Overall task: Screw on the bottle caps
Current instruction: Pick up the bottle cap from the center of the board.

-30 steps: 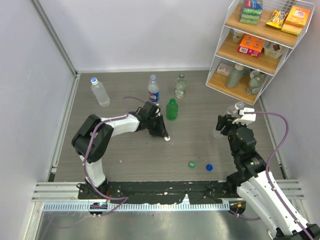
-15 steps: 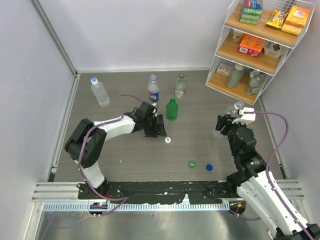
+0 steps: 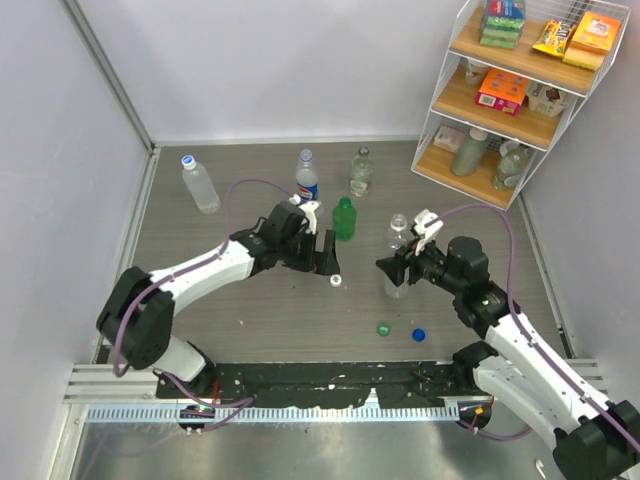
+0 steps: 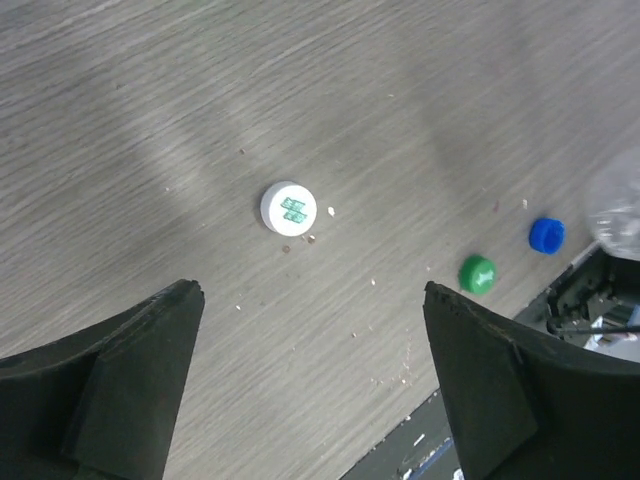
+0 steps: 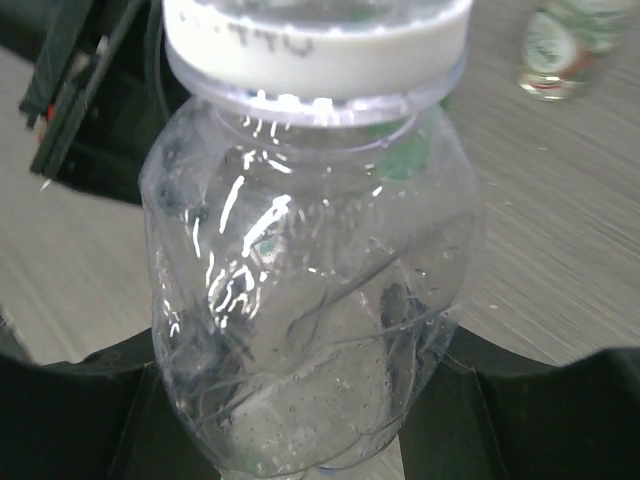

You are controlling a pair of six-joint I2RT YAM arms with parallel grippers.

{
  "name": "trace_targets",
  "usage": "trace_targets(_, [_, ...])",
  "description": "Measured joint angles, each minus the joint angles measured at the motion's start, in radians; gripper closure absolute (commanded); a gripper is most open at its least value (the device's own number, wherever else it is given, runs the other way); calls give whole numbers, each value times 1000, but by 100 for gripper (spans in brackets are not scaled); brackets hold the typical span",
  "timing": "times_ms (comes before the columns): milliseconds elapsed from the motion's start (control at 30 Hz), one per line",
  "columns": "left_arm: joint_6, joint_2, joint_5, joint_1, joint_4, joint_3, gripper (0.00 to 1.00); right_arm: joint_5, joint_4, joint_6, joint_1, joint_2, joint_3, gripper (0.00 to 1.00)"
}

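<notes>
White cap (image 4: 289, 208) lies flat just ahead of the left gripper (image 4: 308, 300), centred between its wide-spread jaws, so that arm is nearer; the right gripper (image 5: 305, 400) clamps the clear bottle (image 5: 310, 280) upright.

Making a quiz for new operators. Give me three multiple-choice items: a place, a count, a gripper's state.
1. Where is the white cap? A) on the table by the left gripper B) in the right gripper C) inside the clear bottle
2. How many loose caps lie on the table? A) one B) two C) three
3. The right gripper is: A) open, empty B) shut on the clear bottle C) shut on a cap
Answers: 1A, it lies on the table beyond the spread left fingers; 2C, white, green cap, blue cap; 3B, its fingers clamp the bottle.
</notes>
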Motion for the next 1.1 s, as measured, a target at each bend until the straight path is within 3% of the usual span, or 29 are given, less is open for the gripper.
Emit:
trace_targets(133, [33,-94,1,-3,-1,-22,6,-107,-32,-45,31,31,19,99])
trace_targets(233, [71,-48,-5,-4,-34,42,9,-134,-75,-87,77,68,60,99])
trace_targets(467, [121,140,-1,-18,-92,126,11,61,-203,-170,303,123,114,99])
trace_targets(667, [138,185,-67,-66,-153,173,15,195,-248,-171,312,132,117,99])
trace_targets(767, [141,205,-100,-88,-159,200,27,240,-251,-163,312,108,117,99])
trace_targets(900, [143,251,-130,-114,-175,224,30,285,-249,-148,312,65,117,99])
trace_targets(1100, [138,322,-206,-154,-220,266,44,341,-249,-131,312,54,117,99])
